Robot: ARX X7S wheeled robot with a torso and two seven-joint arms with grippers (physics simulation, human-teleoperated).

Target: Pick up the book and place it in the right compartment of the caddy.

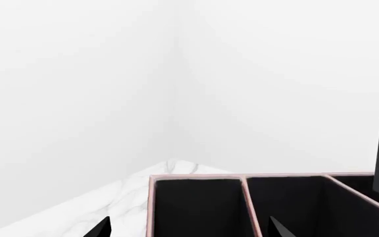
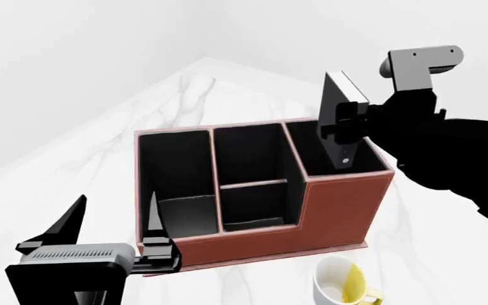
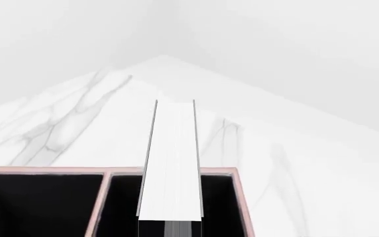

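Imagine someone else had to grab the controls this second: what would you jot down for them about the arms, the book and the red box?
Right gripper: shut on the book, held upright above the right compartment of the caddy. Its lower end looks about level with the rim; how far in it is, I cannot tell.
Left gripper: open, empty, near the caddy's low left end.
Mug: on the marble table in front of the caddy, not involved.
Done: book picked up and carried over.
Left: probably lower it straight in, then open the right gripper and lift clear.

The caddy (image 1: 242,197) sits on the marble table (image 1: 110,202), its black sections open, white walls behind.
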